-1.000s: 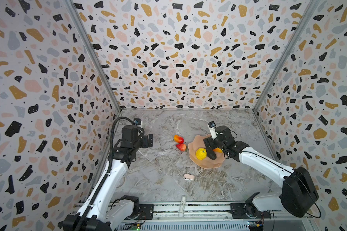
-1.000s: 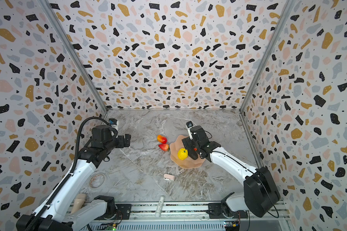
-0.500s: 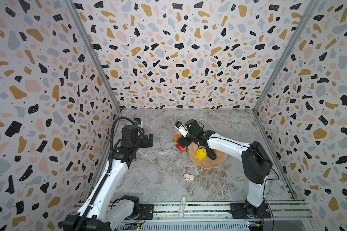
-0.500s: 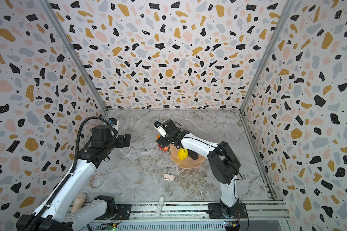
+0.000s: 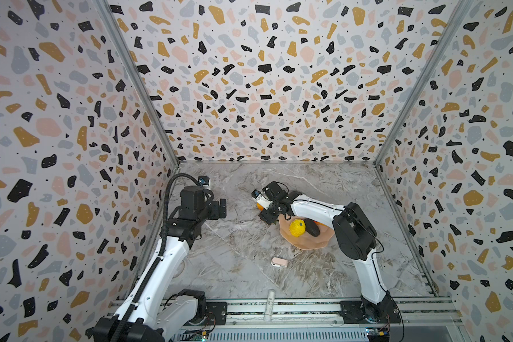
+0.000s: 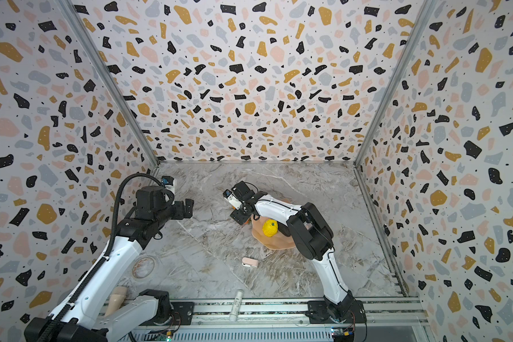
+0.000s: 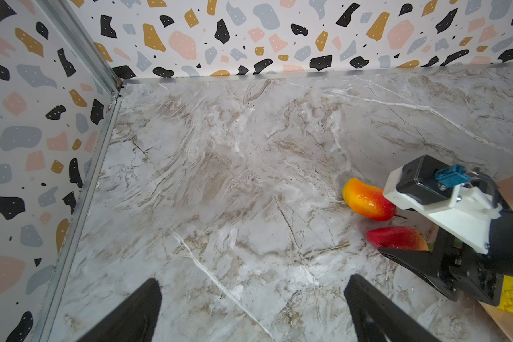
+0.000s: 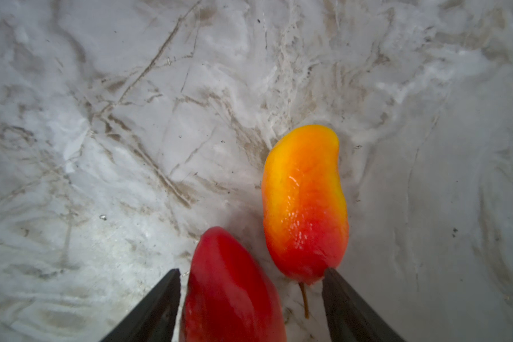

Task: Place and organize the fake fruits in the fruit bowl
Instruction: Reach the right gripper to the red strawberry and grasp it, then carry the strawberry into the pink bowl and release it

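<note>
Two mangoes lie side by side on the marble floor just left of the peach-pink fruit bowl. In the right wrist view my right gripper is open and straddles the red mango. One finger is close against the red mango and the other stands by the stem end of the orange-yellow mango. Both top views show the right gripper low at the bowl's left rim. A bumpy yellow citrus and a black oval sit in the bowl. My left gripper hangs open and empty, off to the left.
A pale pink clip lies in front of the bowl. A white tube rests on the front rail. Terrazzo walls enclose the floor on three sides. The right arm's elbow hangs over the bowl's right side.
The right arm has swung from above the bowl leftward and down to the two mangoes, and its jaws have narrowed around the red one. The left arm has not moved.
</note>
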### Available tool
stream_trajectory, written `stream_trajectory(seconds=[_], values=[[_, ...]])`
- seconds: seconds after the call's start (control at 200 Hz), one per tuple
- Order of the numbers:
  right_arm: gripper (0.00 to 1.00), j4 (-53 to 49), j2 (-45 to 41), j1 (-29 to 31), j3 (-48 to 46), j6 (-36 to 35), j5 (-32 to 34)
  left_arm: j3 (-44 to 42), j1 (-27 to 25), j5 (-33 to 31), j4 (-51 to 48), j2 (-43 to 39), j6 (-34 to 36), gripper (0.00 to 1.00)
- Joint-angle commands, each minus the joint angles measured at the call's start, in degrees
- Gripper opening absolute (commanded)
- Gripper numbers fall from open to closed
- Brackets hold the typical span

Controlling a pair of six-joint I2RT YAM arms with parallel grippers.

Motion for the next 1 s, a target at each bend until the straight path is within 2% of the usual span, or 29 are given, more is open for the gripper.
stream_trajectory(seconds=[0.0,0.23,0.381,0.531,0.616,0.816,0.991], values=[[0.74,-3.4,0.2,0.6,2.9,-0.8,-0.7,-0.4,-0.3,0.4,1.9,-0.7,0.8,1.00],[0.66,-5.1,1.6,1.4,4.1,-0.6,-1.8,-0.3,-0.3,0.3,1.9,-0.5,0.8,1.00],[0.57,-5.6,1.7,1.7,4.0,-0.4,-1.7,-0.3,-0.3,0.3,1.9,-0.5,0.9,1.00],[0.31,-5.7,1.3,2.0,4.2,-0.2,-1.2,-0.2,-0.3,0.2,1.9,-0.6,0.9,1.00],[0.22,-5.8,0.9,2.2,4.6,-0.2,-0.8,-0.3,-0.3,0.2,1.8,-0.7,0.9,1.00],[0.12,-6.2,-1.9,3.3,5.6,-0.2,-1.1,-0.4,-0.3,-0.1,1.8,-1.1,0.9,1.00],[0.07,-4.2,-9.1,3.5,2.9,0.5,-3.2,-0.5,-0.3,0.0,1.8,-1.1,0.9,1.00]])
